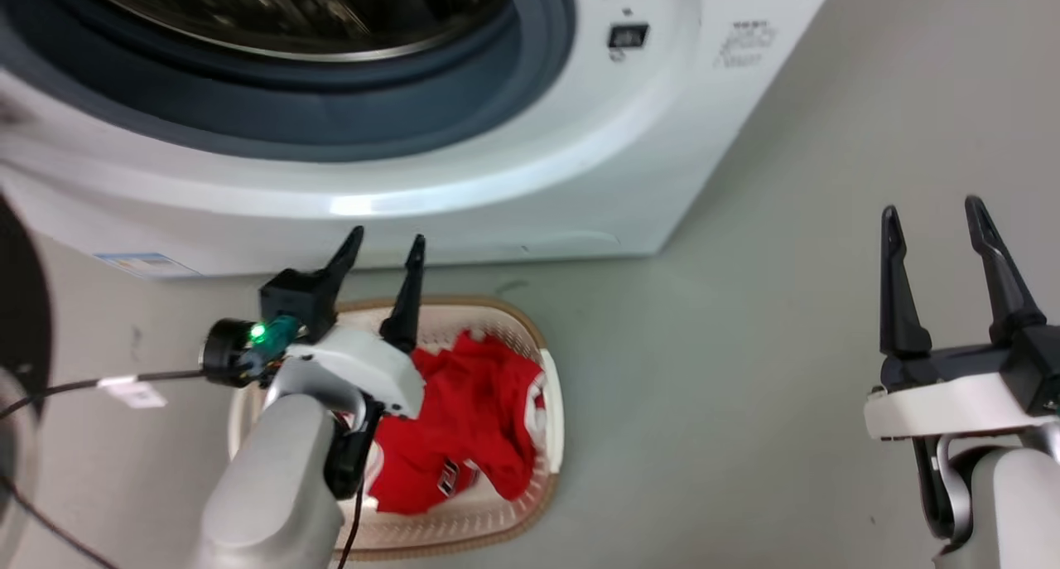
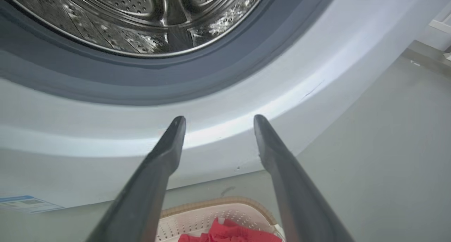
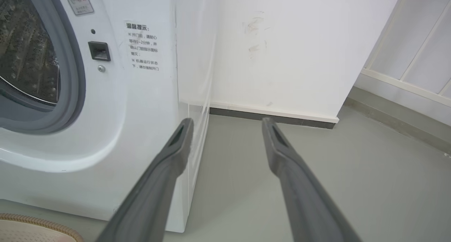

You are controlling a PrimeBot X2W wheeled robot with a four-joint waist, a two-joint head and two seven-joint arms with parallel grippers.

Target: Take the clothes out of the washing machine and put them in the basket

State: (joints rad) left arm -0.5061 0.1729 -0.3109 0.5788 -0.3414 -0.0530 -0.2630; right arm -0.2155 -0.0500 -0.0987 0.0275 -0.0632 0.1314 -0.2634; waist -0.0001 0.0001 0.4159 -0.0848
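Your left hand (image 1: 387, 238) hovers over the far end of the low oval cream plastic basket (image 1: 522, 316) with its brown woven-look rim. Its two dark fingers are spread apart with nothing between them, pointing toward the base of the large white front-loading washing machine (image 1: 580, 163). The bright red fabric clothes (image 1: 484, 416) lie heaped in that basket, just below and right of the left hand, clear of its fingers. The basket stands on the grey floor (image 1: 745, 345) just before the machine. The perforated steel drum (image 2: 141, 13) shows bare metal behind the grey porthole rim. Your right hand (image 1: 932, 207) is well off to the right, fingers apart, holding nothing.
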